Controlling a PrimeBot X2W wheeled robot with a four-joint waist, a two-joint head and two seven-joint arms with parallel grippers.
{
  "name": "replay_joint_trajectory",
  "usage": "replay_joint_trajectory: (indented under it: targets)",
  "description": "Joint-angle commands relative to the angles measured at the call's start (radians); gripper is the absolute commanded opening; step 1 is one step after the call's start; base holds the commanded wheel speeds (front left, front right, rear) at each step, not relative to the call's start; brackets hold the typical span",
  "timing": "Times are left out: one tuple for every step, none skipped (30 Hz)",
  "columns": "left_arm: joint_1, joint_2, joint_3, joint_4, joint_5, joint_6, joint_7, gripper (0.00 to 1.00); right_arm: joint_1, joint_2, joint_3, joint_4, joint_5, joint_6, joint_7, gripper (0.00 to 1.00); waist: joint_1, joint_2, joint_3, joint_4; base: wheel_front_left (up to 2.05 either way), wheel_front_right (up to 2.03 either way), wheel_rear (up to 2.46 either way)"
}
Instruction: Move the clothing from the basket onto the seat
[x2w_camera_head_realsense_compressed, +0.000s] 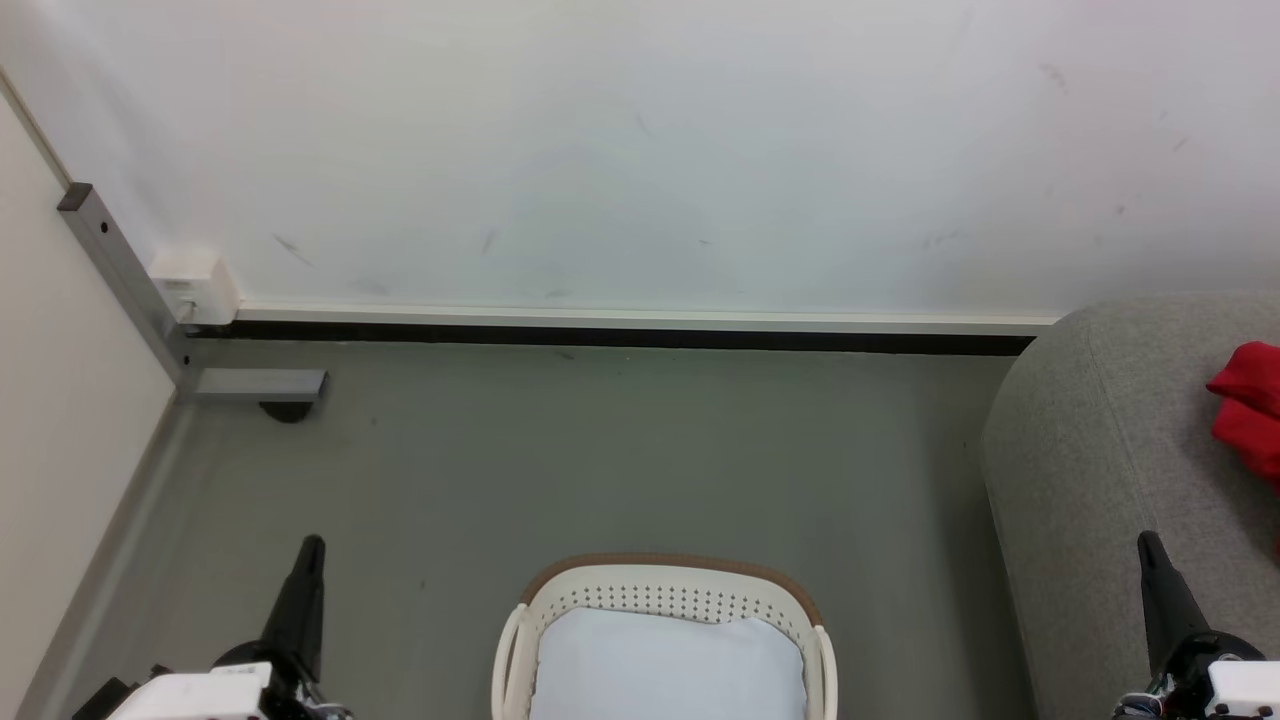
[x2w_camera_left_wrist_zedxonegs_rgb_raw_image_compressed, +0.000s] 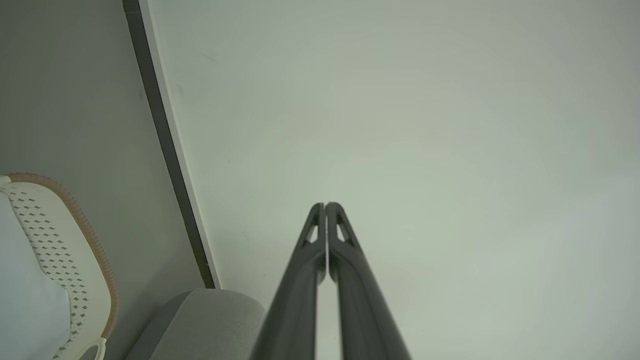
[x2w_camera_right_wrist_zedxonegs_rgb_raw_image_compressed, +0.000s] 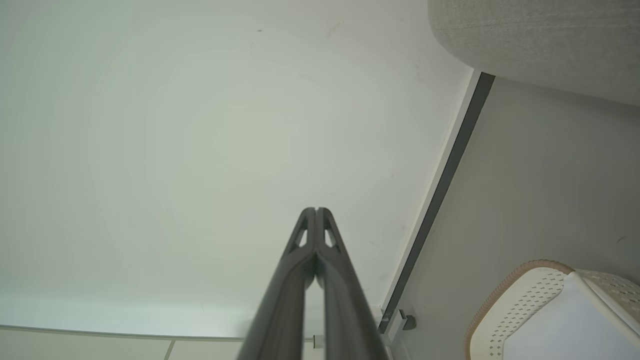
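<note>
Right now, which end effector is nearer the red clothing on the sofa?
Right. In the head view the right end effector shows against the sofa, just below the clothing; the left end effector is over the floor, left of the basket.

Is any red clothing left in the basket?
None visible: the basket holds a pale pad; the basket's near part is out of frame.

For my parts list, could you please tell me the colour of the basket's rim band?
Brown; the rim band on the basket shows best in the head view.
</note>
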Motion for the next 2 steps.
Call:
replay_joint_trajectory:
  targets:
    - [-0.009, 0.001, 0.002, 0.000, -0.014, -0.002, 0.004, 0.00, -0.013, 0.002, -0.004, 0.002, -0.006, -0.002, 0.003, 0.00, 0.0000, 0.0000, 0.000, 0.000, 0.00, 0.00, 0.00]
    - [-0.009, 0.001, 0.002, 0.000, -0.014, -0.002, 0.004, 0.00, -0.013, 0.002, -0.005, 0.002, -0.006, -0.002, 0.003, 0.00, 0.0000, 0.0000, 0.000, 0.000, 0.00, 0.00, 0.00]
